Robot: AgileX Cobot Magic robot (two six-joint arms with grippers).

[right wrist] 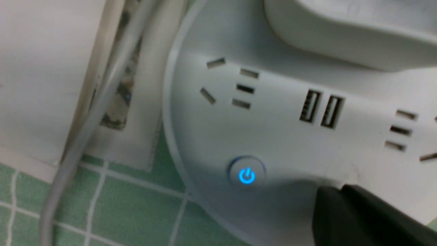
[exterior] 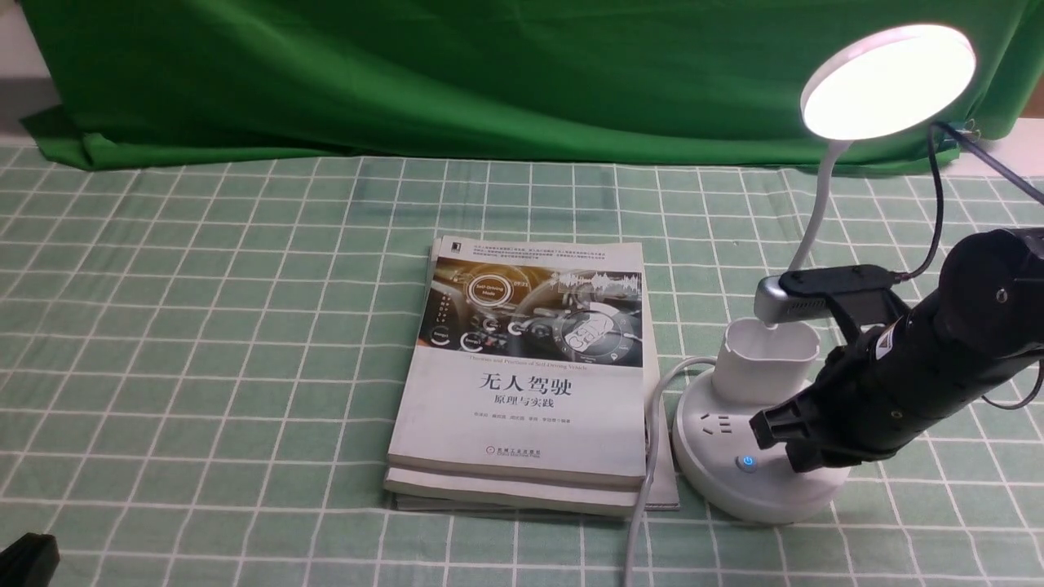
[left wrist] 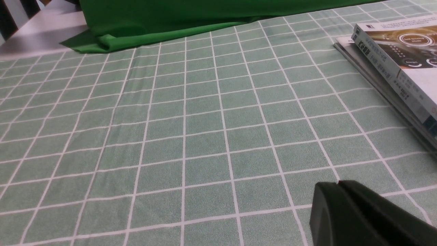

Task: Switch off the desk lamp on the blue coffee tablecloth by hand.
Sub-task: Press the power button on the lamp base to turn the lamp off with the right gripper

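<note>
Two paperback books (exterior: 522,383) lie stacked on the pale mint-green, white-gridded tablecloth (exterior: 204,326). Just right of that stack stands the white desk lamp (exterior: 763,359) with its round socket base and bendy neck, its disc head shining. The right arm's black robot gripper (exterior: 768,430) hangs low over the base, jaws pressed together, its tip just beside the blue-lit power button (right wrist: 247,176).

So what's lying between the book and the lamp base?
A grey cable runs down between the book and the lamp base, clearest in the front view.
</note>
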